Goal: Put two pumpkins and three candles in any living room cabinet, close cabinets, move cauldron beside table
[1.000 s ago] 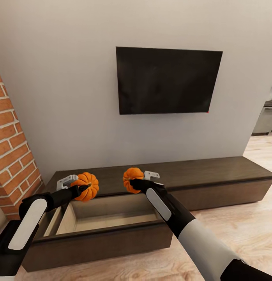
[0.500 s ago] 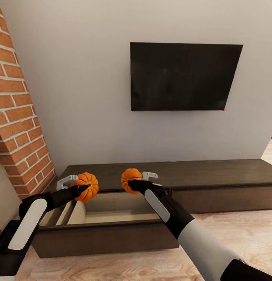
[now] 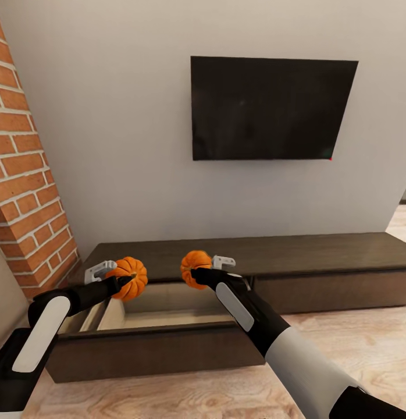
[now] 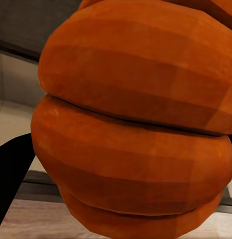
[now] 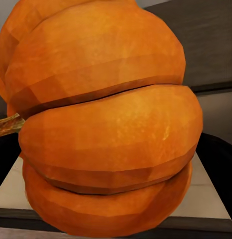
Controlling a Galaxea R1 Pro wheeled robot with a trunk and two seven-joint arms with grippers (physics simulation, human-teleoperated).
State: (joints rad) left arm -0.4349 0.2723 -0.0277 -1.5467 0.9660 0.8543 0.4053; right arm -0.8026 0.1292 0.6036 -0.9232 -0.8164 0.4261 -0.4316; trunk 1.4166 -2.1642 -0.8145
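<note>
Each of my grippers holds an orange ribbed pumpkin above the open drawer of the long dark-brown cabinet (image 3: pixel 319 256). My left gripper (image 3: pixel 117 280) is shut on the left pumpkin (image 3: pixel 130 277), which looms large in the left wrist view (image 4: pixel 135 124). My right gripper (image 3: pixel 204 272) is shut on the right pumpkin (image 3: pixel 196 266), close up in the right wrist view (image 5: pixel 106 119). The pulled-out drawer (image 3: pixel 156 343) shows a pale beige inside below both pumpkins. The candles, the cauldron and the table are out of view.
A red-brick fireplace wall (image 3: pixel 22 192) stands at the left, close to the drawer's end. A black TV (image 3: pixel 270 107) hangs on the grey wall above the cabinet. Light wood-plank floor (image 3: pixel 354 349) lies open at the right.
The camera has moved closer to the cabinet and turned, so the drawer now lies nearer beneath my arms. Both grippers keep their pumpkins and hold the same pose.
</note>
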